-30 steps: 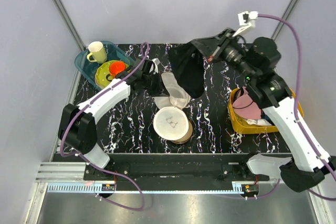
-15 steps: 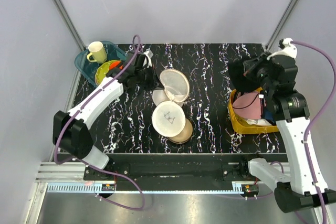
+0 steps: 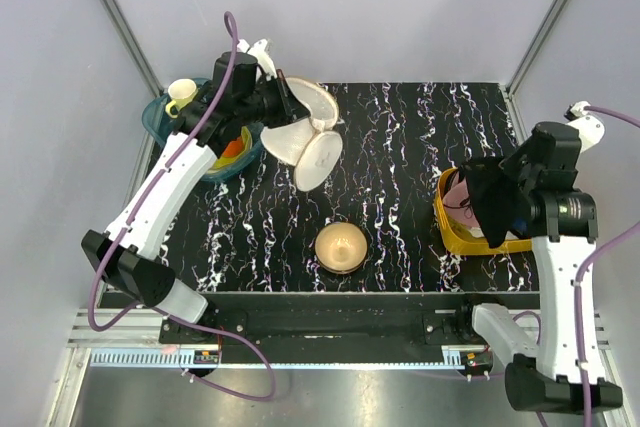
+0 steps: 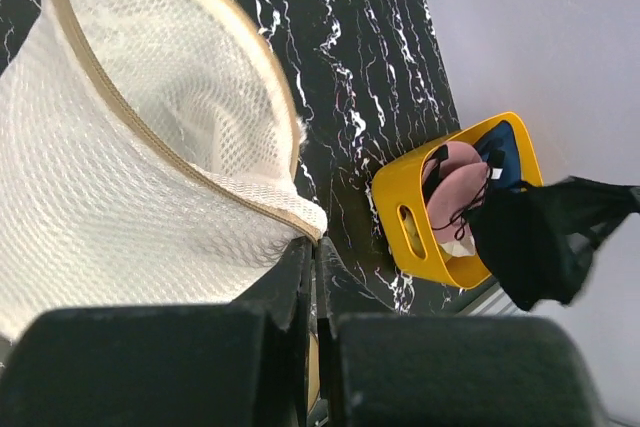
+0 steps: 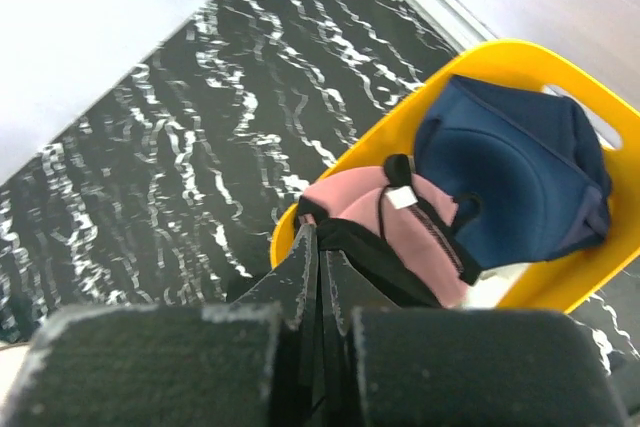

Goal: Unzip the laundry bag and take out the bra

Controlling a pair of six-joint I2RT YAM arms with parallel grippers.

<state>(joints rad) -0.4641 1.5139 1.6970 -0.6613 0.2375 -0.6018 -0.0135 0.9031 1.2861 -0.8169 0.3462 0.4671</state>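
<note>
The cream mesh laundry bag (image 3: 296,129) hangs in the air at the back left, its round lid (image 3: 322,160) dangling open below it. My left gripper (image 3: 285,105) is shut on the bag's zip rim (image 4: 300,209); the mesh wall (image 4: 120,157) fills the left part of the left wrist view. The pink bra (image 3: 460,191) lies in the yellow basket (image 3: 452,235) at the right, next to a dark blue cloth (image 5: 510,162). My right gripper (image 5: 322,239) is shut on a black cloth (image 3: 494,203) that hangs over the basket, just above the bra (image 5: 395,212).
A bronze bowl (image 3: 341,247) stands alone near the table's front middle. A teal tray (image 3: 158,123) at the back left holds a cream cup (image 3: 182,96) and coloured dishes, just under the left arm. Grey walls close in on both sides.
The left arm lifted the laundry bag up and back to the left, uncovering the bronze bowl. The right arm swung the black cloth from the back middle over to the yellow basket.
</note>
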